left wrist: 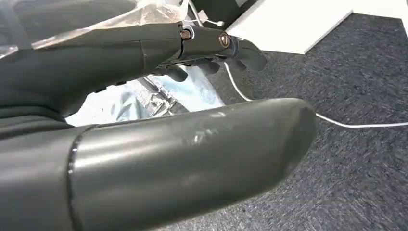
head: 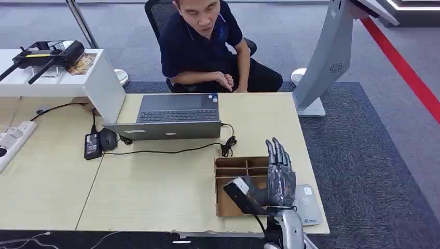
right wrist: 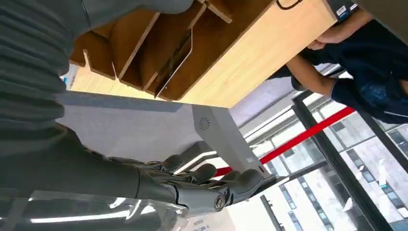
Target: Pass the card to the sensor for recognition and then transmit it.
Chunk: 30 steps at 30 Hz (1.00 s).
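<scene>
Right hand (head: 279,174) raised over the near right part of the desk (head: 155,181), fingers (head: 275,150) straight and apart, pointing away from the robot, nothing held; it stands above the right side of a brown wooden organizer tray (head: 233,174). Right wrist view: the same hand (right wrist: 192,185) with fingers stretched out, free of any object, the tray's compartments (right wrist: 144,53) just beyond it, and one thin flat card (right wrist: 175,60) standing tilted in a compartment. Just right of the hand, flat on the desk near its right edge, a grey sensor pad (head: 307,204) with a small white label. Left hand (left wrist: 202,53) in the left wrist view: thumb and fingers extended and spread over dark carpet, holding nothing; a white cable (left wrist: 337,122) runs across the carpet beyond it. Farther out on the desk: an open grey laptop (head: 174,116) facing a seated person (head: 207,46) in a dark blue shirt, a black cable (head: 171,152) bunched near the tray's far corner, a black power adapter (head: 92,145) beside the laptop. White power strip (head: 13,142) at the left edge. A grey kiosk stand (head: 327,57) on the floor past the desk's far right corner.
</scene>
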Each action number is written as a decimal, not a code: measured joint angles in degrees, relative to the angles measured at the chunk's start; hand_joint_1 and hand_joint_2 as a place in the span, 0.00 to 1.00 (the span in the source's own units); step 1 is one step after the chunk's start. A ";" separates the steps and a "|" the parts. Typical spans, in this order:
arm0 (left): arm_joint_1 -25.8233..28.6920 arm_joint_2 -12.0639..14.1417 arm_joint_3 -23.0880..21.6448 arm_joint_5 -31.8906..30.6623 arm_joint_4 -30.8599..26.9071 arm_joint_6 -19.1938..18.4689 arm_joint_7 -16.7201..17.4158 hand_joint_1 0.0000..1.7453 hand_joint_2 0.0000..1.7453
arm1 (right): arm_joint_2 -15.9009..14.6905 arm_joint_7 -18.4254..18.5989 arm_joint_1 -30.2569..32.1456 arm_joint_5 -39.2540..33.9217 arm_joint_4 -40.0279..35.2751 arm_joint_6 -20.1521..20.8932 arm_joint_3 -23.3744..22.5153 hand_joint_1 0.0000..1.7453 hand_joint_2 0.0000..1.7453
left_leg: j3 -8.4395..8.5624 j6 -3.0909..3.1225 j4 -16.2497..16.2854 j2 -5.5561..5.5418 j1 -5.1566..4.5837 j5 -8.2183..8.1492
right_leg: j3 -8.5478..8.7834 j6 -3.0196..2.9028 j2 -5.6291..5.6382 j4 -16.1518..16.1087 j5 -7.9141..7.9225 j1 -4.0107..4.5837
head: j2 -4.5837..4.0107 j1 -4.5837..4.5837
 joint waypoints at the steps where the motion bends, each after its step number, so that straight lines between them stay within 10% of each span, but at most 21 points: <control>1: 0.00 0.02 0.00 0.02 0.00 0.00 0.02 0.00 0.00 | 0.02 0.00 0.00 0.09 0.07 0.00 -0.16 0.00 1.00 | 0.00 0.00 0.00 0.00 0.00 0.00 | 0.00 0.00 0.00 0.00 0.00 0.00 | 0.00 0.00; 30: 0.00 0.00 -0.63 0.20 -0.02 0.00 0.35 0.00 0.00 | -0.09 2.36 0.40 2.60 1.53 0.00 -1.90 0.00 1.00 | 0.00 0.00 0.00 0.01 0.00 0.00 | -0.01 0.00 0.00 0.00 0.00 0.00 | 0.00 0.00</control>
